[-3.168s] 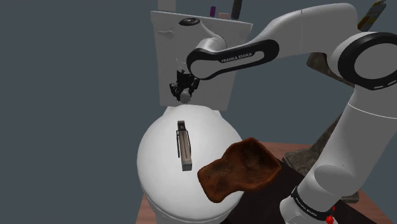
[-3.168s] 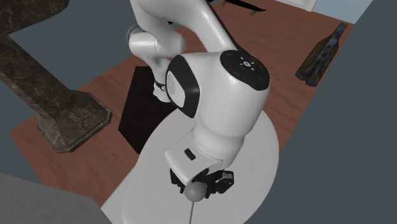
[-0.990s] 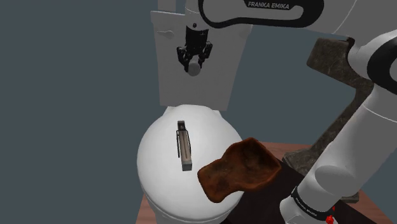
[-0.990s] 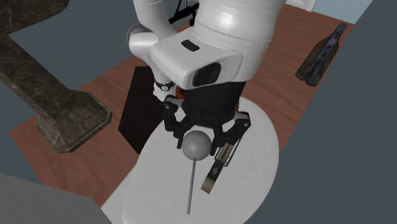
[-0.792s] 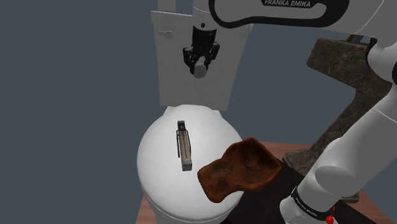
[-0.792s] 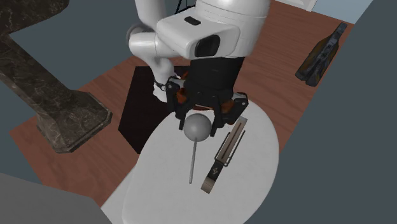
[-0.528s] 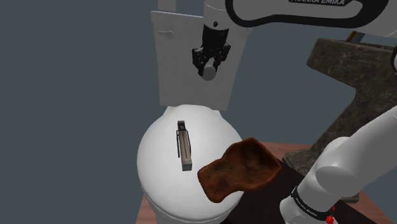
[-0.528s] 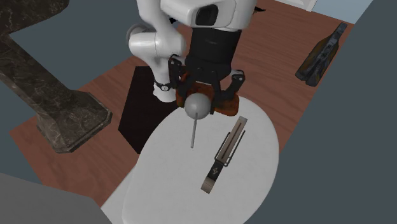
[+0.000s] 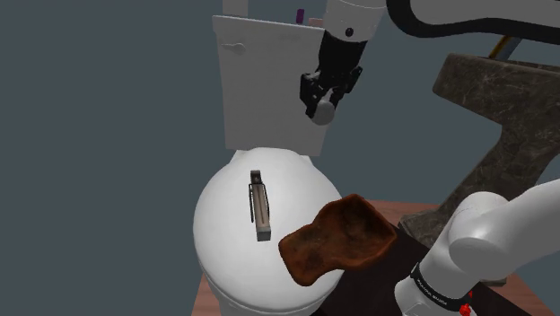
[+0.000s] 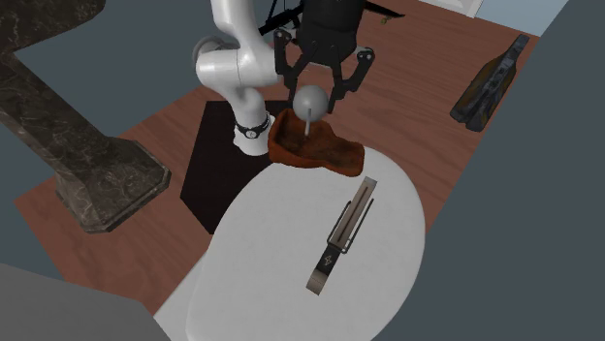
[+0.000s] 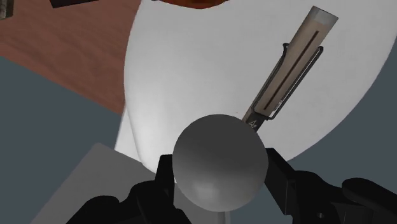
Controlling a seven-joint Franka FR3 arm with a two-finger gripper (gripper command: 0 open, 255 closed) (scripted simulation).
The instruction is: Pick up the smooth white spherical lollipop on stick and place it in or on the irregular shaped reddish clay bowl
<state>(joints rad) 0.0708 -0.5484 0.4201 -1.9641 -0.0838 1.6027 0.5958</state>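
My claw point(image 9: 321, 103) grips the lollipop point(image 11: 219, 160), mid-carry. Possibly short of the bowl point(image 10: 334, 155). Next: centre over it, lower, release.

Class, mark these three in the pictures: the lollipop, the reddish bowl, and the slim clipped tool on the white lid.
lollipop point(image 10: 311, 100), second exterior view, on its grey ball.
reddish bowl point(image 9: 345, 235), shoulder view, on its inner hollow.
slim clipped tool point(image 9: 260, 208), shoulder view, on its brown middle.

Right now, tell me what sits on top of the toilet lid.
A folding knife lies on the lid; the reddish bowl rests at its edge, hiding whatever lies under it.
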